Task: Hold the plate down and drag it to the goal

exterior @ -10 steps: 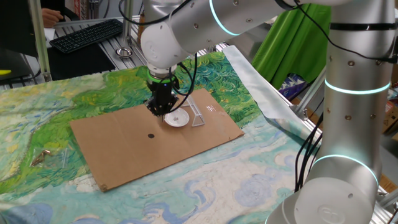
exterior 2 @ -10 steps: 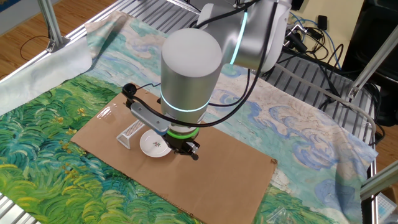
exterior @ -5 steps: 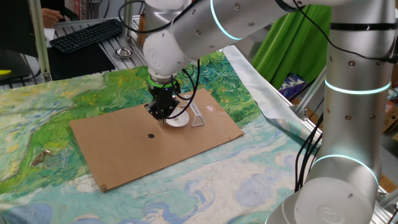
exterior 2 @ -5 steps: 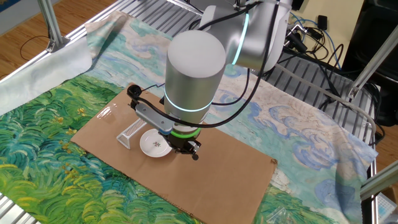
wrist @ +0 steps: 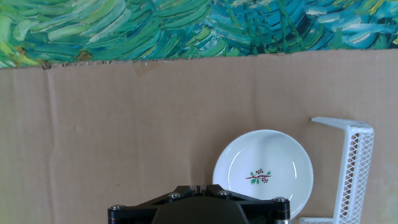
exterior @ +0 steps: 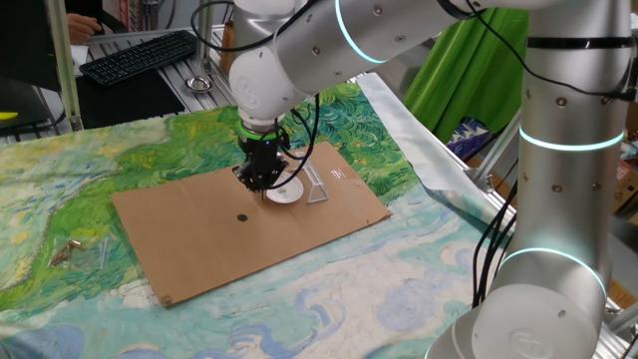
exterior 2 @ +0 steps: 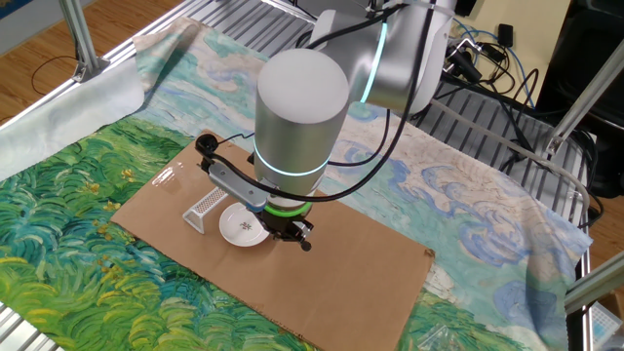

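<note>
The plate (exterior: pixel 285 193) is a small white dish with a sprig mark at its centre. It lies on the cardboard close beside the goal (exterior: pixel 317 185), a white angled bracket. Both also show in the other fixed view, plate (exterior 2: pixel 243 227) and goal (exterior 2: pixel 205 207), and in the hand view, plate (wrist: pixel 263 173) and goal (wrist: pixel 352 167). My gripper (exterior: pixel 262 183) points down with its fingers together, just off the plate's edge on the side away from the goal. It holds nothing. In the hand view my gripper (wrist: pixel 198 186) sits left of the plate. I cannot tell whether the tips touch the plate.
The brown cardboard sheet (exterior: pixel 199 239) lies on a painted cloth (exterior: pixel 60 189). A small black dot (exterior: pixel 242 216) is on the cardboard left of the gripper. Small clear pieces (exterior: pixel 70 251) lie on the cloth at far left. A keyboard (exterior: pixel 140 55) lies behind the table.
The arm has shifted slightly over the same spot. The plate and the goal bracket have not moved.
</note>
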`<state>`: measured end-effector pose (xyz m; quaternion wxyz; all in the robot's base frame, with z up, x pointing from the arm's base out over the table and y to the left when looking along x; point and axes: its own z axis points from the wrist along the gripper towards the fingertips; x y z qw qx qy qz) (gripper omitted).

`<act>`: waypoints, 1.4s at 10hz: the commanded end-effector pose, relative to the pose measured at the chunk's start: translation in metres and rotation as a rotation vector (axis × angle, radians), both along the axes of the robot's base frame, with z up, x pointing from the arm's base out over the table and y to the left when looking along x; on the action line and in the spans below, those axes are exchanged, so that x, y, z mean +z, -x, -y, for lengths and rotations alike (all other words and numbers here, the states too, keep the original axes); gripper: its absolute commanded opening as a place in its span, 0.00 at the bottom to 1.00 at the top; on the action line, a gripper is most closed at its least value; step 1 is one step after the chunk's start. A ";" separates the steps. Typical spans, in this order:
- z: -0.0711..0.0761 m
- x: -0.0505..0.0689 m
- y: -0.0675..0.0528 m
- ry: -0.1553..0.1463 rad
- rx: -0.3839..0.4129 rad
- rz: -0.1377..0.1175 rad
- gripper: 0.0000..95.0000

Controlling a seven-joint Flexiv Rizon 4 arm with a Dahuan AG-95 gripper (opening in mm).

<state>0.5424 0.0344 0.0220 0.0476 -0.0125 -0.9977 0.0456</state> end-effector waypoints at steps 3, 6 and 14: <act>0.000 0.001 0.001 0.001 0.011 0.003 0.00; 0.000 0.000 0.001 0.001 0.022 0.001 0.00; 0.008 -0.002 0.000 0.012 0.042 0.002 0.00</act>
